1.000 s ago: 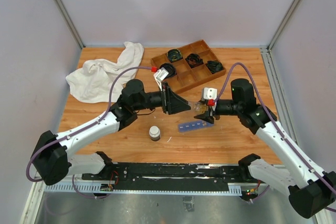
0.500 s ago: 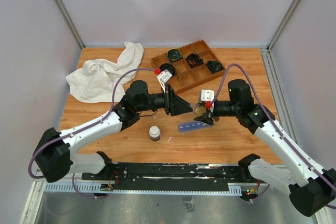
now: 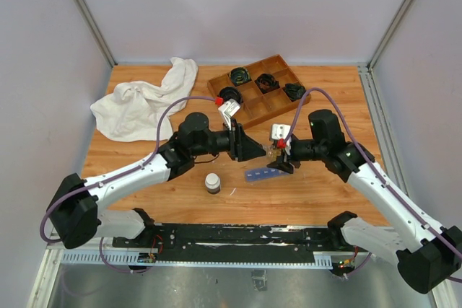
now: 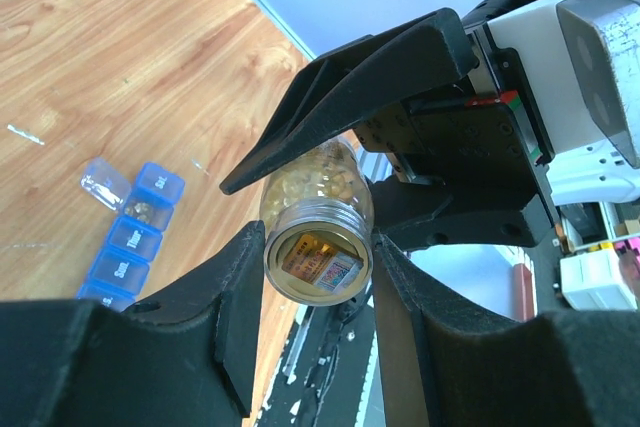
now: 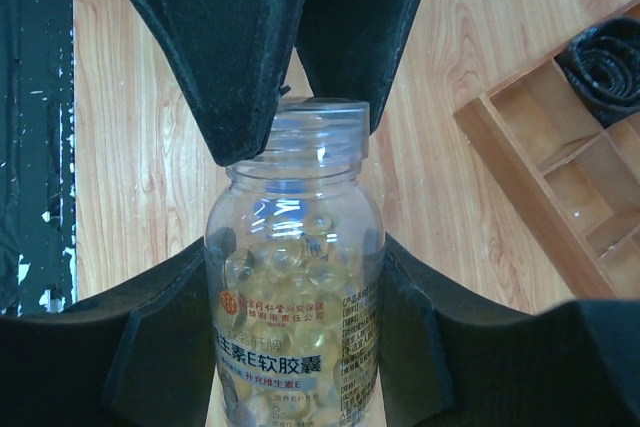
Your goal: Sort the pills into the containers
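Observation:
My right gripper (image 3: 284,158) (image 5: 295,287) is shut on the body of a clear bottle (image 5: 293,277) full of yellowish pills (image 5: 290,247), held level above the table. My left gripper (image 3: 261,151) (image 4: 318,247) faces it, with one finger on each side of the bottle's threaded mouth (image 4: 318,259) and closed on it. The blue pill-organizer strip (image 3: 266,173) lies on the table just below the bottle. In the left wrist view the strip (image 4: 130,242) has one clear lid flipped open at its end. No loose pills show on the table.
A small dark bottle with a white cap (image 3: 212,182) stands in front of the left arm. A wooden divided tray (image 3: 278,58) holding black coiled cables sits at the back. A white cloth (image 3: 144,102) lies at the back left.
My left gripper has barely moved, and its fingers are still round the bottle's mouth. My right gripper has barely moved with the bottle.

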Controlling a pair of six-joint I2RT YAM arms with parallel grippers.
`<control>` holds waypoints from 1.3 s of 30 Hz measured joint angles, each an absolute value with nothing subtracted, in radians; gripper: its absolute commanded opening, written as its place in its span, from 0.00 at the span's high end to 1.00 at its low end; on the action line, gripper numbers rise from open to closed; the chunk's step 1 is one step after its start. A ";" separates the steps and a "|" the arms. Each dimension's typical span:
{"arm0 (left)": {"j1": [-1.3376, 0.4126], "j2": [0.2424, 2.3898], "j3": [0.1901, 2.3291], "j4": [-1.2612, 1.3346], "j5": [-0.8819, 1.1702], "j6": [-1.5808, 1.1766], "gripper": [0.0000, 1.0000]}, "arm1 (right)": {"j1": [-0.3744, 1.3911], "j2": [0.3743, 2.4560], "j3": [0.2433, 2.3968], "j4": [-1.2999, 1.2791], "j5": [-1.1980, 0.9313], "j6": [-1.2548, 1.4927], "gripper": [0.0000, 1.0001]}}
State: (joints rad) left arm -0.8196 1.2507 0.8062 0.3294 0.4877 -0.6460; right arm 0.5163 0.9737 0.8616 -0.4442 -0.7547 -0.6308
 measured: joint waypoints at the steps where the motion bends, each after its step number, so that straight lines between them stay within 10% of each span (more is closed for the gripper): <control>1: -0.823 1.253 0.807 0.325 0.483 -0.644 0.66 | 0.517 0.976 0.862 -0.449 -0.749 -0.631 0.95; 31: -0.854 1.322 0.973 0.121 0.658 -0.021 0.62 | 0.468 0.954 0.862 -0.521 -0.844 -0.538 0.95; 39: -0.865 1.349 1.044 0.012 0.664 0.114 0.36 | 0.468 0.951 0.863 -0.479 -0.871 -0.529 0.95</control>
